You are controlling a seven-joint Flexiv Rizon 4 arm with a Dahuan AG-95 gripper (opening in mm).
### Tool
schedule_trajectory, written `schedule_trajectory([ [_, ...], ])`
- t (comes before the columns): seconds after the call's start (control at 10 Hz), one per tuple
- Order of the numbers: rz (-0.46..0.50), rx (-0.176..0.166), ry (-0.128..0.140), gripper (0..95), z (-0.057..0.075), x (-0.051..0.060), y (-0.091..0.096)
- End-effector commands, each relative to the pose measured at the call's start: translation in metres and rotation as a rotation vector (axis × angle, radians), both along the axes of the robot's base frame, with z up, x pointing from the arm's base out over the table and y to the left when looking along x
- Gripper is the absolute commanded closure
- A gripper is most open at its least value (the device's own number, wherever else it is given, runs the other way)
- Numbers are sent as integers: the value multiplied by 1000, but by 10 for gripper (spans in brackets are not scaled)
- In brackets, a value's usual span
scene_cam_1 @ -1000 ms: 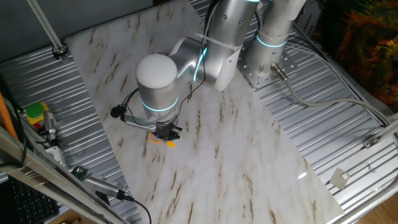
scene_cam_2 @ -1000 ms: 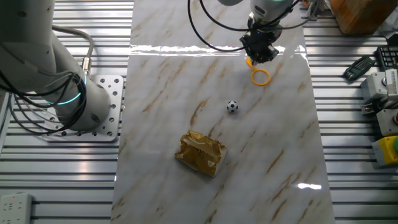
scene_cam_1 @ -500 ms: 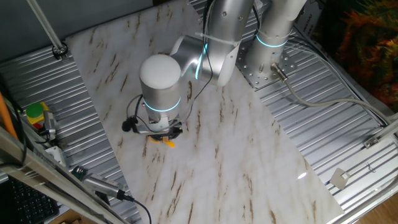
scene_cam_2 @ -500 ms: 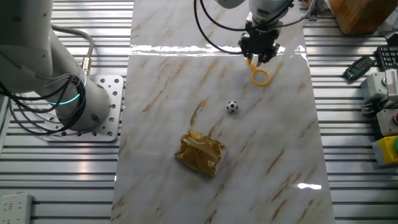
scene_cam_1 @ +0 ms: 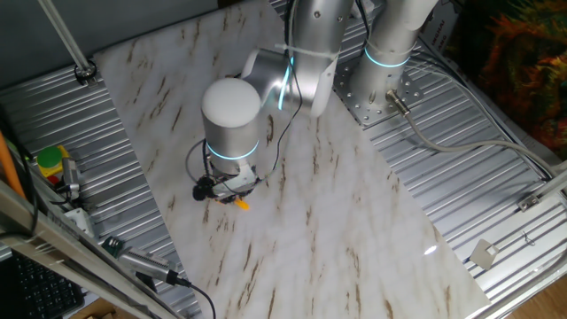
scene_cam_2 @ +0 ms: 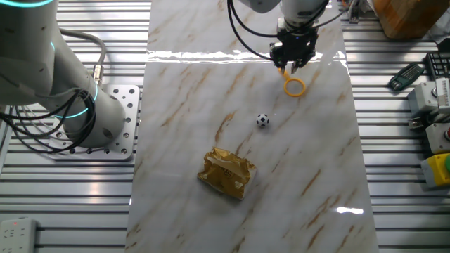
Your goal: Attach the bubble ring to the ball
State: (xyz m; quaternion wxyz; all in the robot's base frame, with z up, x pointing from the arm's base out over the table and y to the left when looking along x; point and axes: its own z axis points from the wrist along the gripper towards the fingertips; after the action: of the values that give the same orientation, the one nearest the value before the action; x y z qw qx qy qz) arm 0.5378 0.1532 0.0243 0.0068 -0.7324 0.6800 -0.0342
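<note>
1. Presently, bubble ring [scene_cam_2: 295, 86]: small orange-yellow wand, thin round hoop with a short straight handle. Lies flat on the marble bench [scene_cam_2: 183, 105], far end, handle pointing toward the gripper [scene_cam_2: 289, 65]. In the one fixed view only a sliver of orange [scene_cam_1: 239, 203] shows below the wrist.
2. Handling, judged: very light, thin plastic, fairly stiff but likely to flex or skate on the smooth slab. Best hold is the handle; pinching the hoop would block the opening and could bend it.
3. Ball [scene_cam_2: 262, 120]: tiny, white with black patches. Sits free on the bench, apart from the hoop, nearer the middle. Judged light and prone to roll at a nudge; the hoop should come straight down over it.
4. Gripper: directly over the handle end of the ring. Jaws point down at the handle; slightly parted, not clenched on it.
5. Foil packet [scene_cam_2: 226, 172]: crumpled gold, well apart from both items. Not required.
</note>
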Motion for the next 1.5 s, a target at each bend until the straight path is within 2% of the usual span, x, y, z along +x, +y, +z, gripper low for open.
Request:
schedule_trajectory([
  [0.1, 212, -25, -6, 760, 0, 0, 0],
  [0.2, 241, -32, -6, 760, 0, 0, 0],
  [0.3, 269, -33, -6, 570, 0, 0, 0],
  [0.6, 322, -48, -5, 570, 0, 0, 0],
  [0.9, 308, -35, -19, 570, -2, 0, 0],
  [1.5, 300, -37, -33, 570, -7, 0, 0],
])
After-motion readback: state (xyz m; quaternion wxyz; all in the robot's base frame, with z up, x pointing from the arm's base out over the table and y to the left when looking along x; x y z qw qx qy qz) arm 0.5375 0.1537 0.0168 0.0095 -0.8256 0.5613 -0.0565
